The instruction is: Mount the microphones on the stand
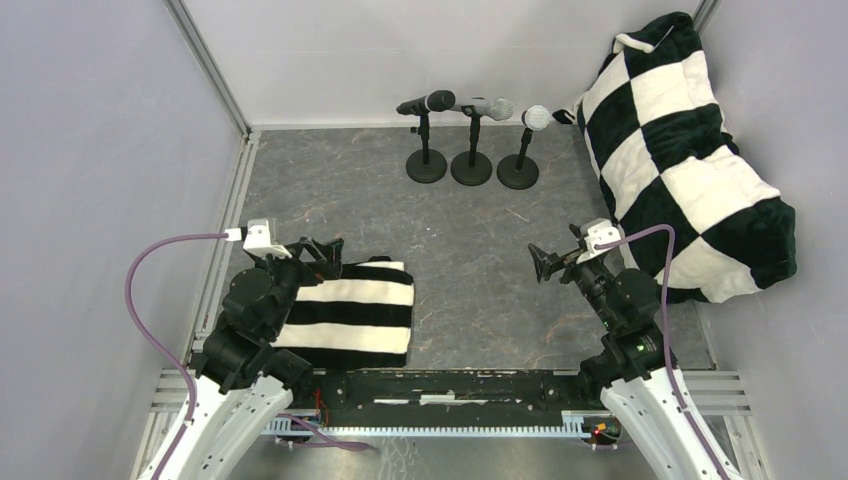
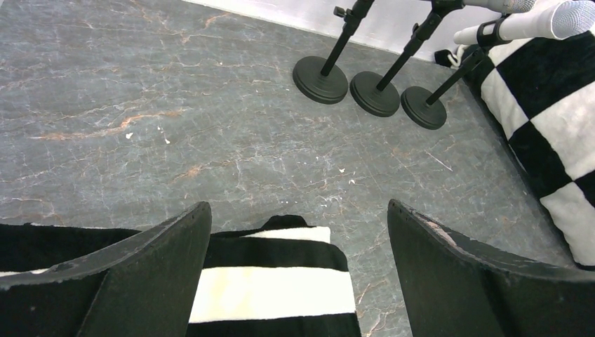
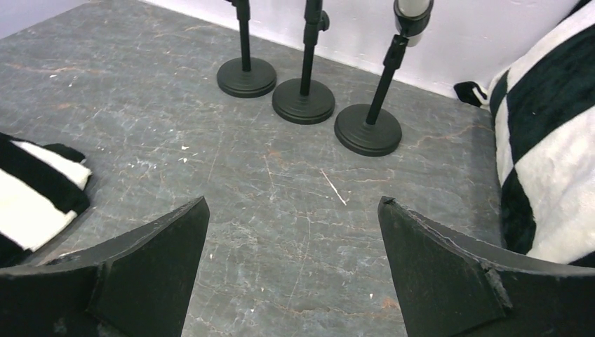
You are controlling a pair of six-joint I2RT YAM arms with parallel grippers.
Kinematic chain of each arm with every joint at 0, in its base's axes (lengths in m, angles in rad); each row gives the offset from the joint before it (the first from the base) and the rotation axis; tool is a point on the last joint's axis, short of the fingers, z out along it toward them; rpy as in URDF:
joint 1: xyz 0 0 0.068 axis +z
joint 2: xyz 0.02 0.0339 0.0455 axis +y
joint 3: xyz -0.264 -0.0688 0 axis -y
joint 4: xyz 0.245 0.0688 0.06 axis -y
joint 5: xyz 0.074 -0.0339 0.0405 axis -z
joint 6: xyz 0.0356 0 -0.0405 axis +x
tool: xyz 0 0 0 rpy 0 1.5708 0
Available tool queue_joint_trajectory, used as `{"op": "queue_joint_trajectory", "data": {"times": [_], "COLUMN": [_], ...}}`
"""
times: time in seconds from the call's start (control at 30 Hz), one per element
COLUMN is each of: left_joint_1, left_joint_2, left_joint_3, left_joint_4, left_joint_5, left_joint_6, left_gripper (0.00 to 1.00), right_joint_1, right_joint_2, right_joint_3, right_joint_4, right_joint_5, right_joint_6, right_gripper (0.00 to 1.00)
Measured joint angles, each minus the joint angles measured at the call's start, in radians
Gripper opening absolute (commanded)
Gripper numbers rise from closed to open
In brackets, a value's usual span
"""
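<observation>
Three black stands with round bases stand in a row at the back of the table: left (image 1: pixel 426 165), middle (image 1: pixel 471 168), right (image 1: pixel 517 172). A black microphone (image 1: pixel 425 102) sits in the left stand, a silver-grey one (image 1: pixel 487 106) in the middle stand, a white one (image 1: pixel 535 118) in the right stand. The left wrist view shows the white microphone (image 2: pixel 533 24) clipped at top right. The right wrist view shows its lower end (image 3: pixel 414 5). My left gripper (image 1: pixel 325 250) (image 2: pixel 298 217) is open and empty above a striped cloth. My right gripper (image 1: pixel 548 262) (image 3: pixel 291 210) is open and empty, well short of the stands.
A folded black-and-white striped cloth (image 1: pixel 355 310) (image 2: pixel 281 288) lies at the near left. A large black-and-white checkered cushion (image 1: pixel 690 160) (image 3: pixel 547 161) fills the right side beside the stands. Grey walls with metal rails enclose the table.
</observation>
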Motion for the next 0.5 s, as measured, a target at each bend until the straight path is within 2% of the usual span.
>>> {"op": "queue_joint_trajectory", "data": {"times": [0.5], "left_joint_1": [0.0], "left_joint_2": [0.0], "left_joint_3": [0.0], "left_joint_4": [0.0], "left_joint_5": [0.0], "left_joint_6": [0.0], "left_gripper": [1.0], "right_joint_1": [0.0], "right_joint_2": [-0.022], "right_joint_3": [-0.055], "right_joint_4": [0.086], "right_joint_5": [0.15], "right_joint_6": [0.058], "right_gripper": [0.98]}}
